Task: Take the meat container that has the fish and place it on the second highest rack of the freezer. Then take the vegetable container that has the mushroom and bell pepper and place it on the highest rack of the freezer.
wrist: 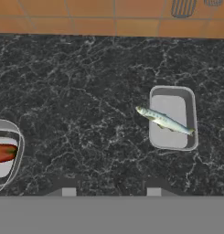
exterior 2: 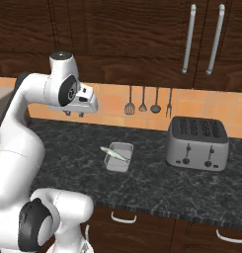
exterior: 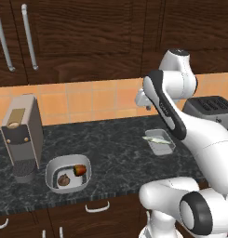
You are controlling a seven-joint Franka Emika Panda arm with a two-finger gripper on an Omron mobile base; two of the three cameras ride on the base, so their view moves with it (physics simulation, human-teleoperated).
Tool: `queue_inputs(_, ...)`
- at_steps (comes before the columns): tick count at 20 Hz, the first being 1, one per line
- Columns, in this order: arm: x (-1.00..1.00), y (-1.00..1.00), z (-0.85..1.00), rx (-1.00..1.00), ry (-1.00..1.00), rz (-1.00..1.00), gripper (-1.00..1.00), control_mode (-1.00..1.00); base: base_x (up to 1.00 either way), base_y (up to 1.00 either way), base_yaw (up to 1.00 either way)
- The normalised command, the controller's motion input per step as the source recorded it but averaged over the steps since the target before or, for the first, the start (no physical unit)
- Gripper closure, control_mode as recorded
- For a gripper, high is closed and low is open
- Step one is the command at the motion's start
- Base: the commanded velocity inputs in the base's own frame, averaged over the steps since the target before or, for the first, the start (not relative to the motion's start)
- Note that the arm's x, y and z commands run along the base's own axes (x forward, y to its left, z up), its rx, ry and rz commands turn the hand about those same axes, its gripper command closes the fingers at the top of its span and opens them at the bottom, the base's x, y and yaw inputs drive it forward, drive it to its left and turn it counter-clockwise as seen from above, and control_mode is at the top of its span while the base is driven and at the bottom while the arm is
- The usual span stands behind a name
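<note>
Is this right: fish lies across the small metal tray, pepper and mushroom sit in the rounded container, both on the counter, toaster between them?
Not quite. The toaster isn't between them: it stands beyond the meat container with the fish, on the side away from the vegetable container, as the base views show. The bell pepper and mushroom sit inside that container; both containers rest on the counter.

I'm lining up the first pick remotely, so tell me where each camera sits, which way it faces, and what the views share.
Left base view: behind the arm's left, looking forward and down at the counter; arm rises at right, by the meat container.
Right base view: behind the arm's right, facing the same counter; arm at left, toaster at right.
Hand view: on the hand, looking down at the counter; finger tips at bottom.
Shared: all three show the fish lying across the meat container.
</note>
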Motion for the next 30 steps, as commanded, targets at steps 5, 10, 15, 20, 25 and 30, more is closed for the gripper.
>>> queue_inputs(5,-0.19,-0.17,-0.07,0.02,0.00,-0.09,-1.00,-1.00,0.00,0.00,0.00)
queue_inputs(10,-0.06,-0.64,-0.33,0.13,-0.03,-0.30,-1.00,-1.00,0.00,0.00,0.00)
queue_inputs(15,-0.02,-0.49,-0.21,0.08,-0.09,-0.27,-1.00,-1.00,0.00,0.00,0.00)
queue_inputs(20,0.00,-0.52,-0.15,0.06,0.25,-0.36,-1.00,-1.00,0.00,0.00,0.00)
queue_inputs(25,0.00,-0.62,-0.47,0.13,0.27,-0.41,-1.00,-1.00,0.00,0.00,0.00)
queue_inputs(30,0.12,-0.55,-0.37,0.09,0.21,-0.38,-1.00,-1.00,0.00,0.00,0.00)
